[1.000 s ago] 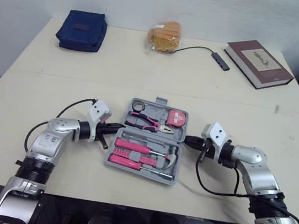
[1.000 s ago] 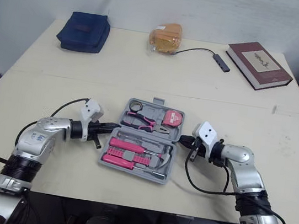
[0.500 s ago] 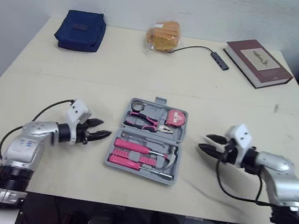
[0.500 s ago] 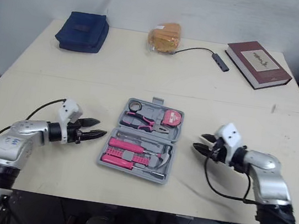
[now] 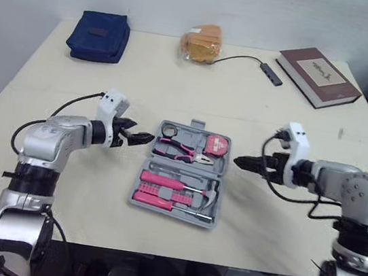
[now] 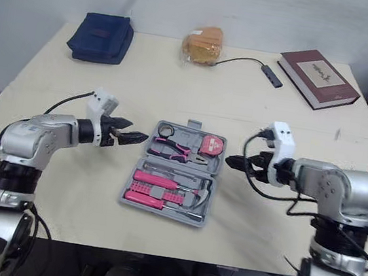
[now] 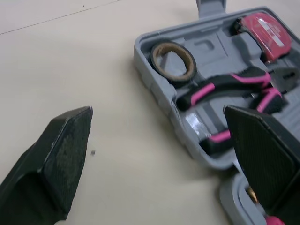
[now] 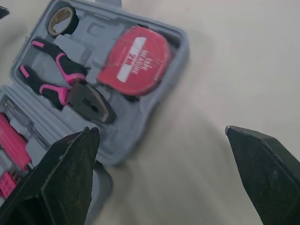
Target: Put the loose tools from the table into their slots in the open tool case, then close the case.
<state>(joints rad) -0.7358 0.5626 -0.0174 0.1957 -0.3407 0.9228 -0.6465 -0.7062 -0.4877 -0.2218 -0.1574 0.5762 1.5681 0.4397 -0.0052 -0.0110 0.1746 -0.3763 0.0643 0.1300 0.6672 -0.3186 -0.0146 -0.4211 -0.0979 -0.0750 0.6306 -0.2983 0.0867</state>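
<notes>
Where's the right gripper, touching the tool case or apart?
Apart. In the left eye view the right gripper ends just short of the edge of the tool case, though the right wrist view has one jaw overlapping it.

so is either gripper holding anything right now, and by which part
Nothing is held. The left gripper and the right gripper are both open and empty, one on each side of the open tool case, apart from it.

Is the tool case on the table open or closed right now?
Open. The tool case lies spread flat, with pliers and tape measure exposed inside.
</notes>
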